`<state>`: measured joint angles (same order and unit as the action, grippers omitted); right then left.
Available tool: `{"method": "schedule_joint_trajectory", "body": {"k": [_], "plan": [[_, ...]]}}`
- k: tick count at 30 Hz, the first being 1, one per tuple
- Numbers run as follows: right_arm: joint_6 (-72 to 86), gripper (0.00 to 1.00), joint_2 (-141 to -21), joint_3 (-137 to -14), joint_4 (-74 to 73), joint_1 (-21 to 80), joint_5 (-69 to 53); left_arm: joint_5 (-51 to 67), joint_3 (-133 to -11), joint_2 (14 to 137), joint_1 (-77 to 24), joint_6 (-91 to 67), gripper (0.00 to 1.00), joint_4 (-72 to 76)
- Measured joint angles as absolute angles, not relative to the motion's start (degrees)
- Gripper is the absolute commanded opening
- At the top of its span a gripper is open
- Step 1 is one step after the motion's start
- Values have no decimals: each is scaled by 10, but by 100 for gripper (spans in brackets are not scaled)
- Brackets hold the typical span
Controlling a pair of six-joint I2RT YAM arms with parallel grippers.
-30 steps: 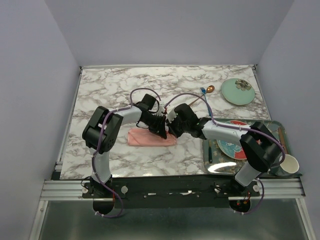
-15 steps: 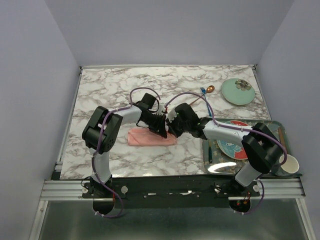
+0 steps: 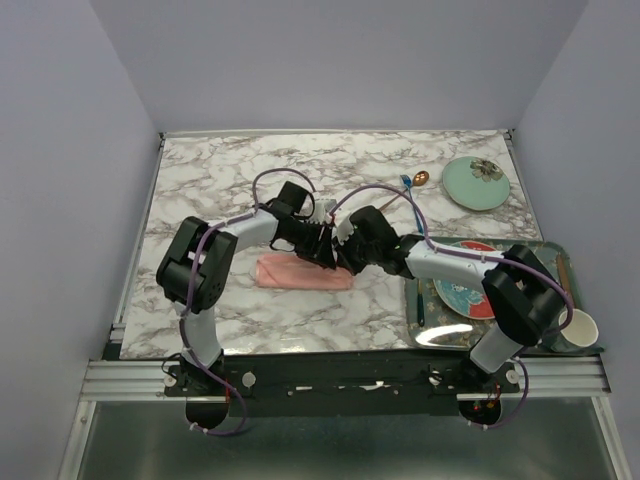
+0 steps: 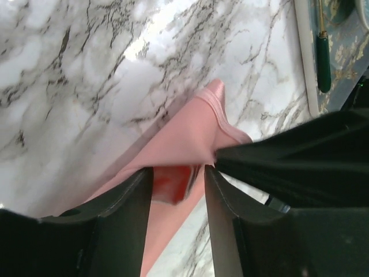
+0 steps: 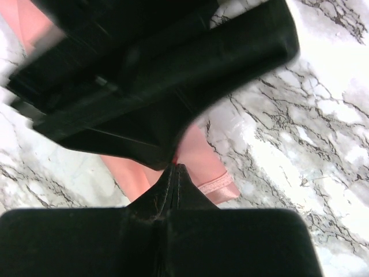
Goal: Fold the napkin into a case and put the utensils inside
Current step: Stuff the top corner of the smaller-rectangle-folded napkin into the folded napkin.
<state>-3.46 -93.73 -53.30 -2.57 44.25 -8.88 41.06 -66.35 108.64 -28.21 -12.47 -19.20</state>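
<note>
The napkin [image 3: 298,273] lies on the marble table as a narrow salmon-pink folded strip, the case shape. My left gripper [image 3: 326,256] hovers over its right end, open, with the pink cloth [image 4: 179,138] showing in the gap between its fingers [image 4: 124,213]. My right gripper [image 3: 345,262] is shut, its tips [image 5: 174,172] down at the hemmed right end of the napkin [image 5: 204,158], right under the left gripper's black body [image 5: 144,75]. The copper spoon [image 3: 420,179] and small blue fork [image 3: 406,182] lie far back on the table.
A patterned tray [image 3: 545,250] on the right holds a red-and-blue plate [image 3: 462,296] and a dark-green-handled utensil [image 4: 323,57]. A mint plate [image 3: 476,182] sits at the back right. A white cup [image 3: 580,328] stands at the tray's near right corner.
My left gripper's jaws have opened and no longer pinch the napkin; the left arm's elbow has shifted slightly left. The right gripper has stayed shut in place.
</note>
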Motion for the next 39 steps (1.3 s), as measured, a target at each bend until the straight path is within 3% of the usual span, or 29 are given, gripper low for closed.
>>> {"method": "schedule_joint_trajectory", "body": {"k": [6, 13, 19, 39], "plan": [[-35, 1, -944, -533, -27, 442, -84, 406, -613, 990, -254, -122, 57, -169], [-34, 1, -949, -533, -28, 442, -83, 411, -565, 910, -227, -126, 34, -132], [-34, 1, -950, -533, -28, 442, -82, 422, -509, 913, -244, -164, 27, -115], [-15, 1, -950, -528, -28, 440, -79, 434, -524, 1082, -278, -353, 29, 64]]}}
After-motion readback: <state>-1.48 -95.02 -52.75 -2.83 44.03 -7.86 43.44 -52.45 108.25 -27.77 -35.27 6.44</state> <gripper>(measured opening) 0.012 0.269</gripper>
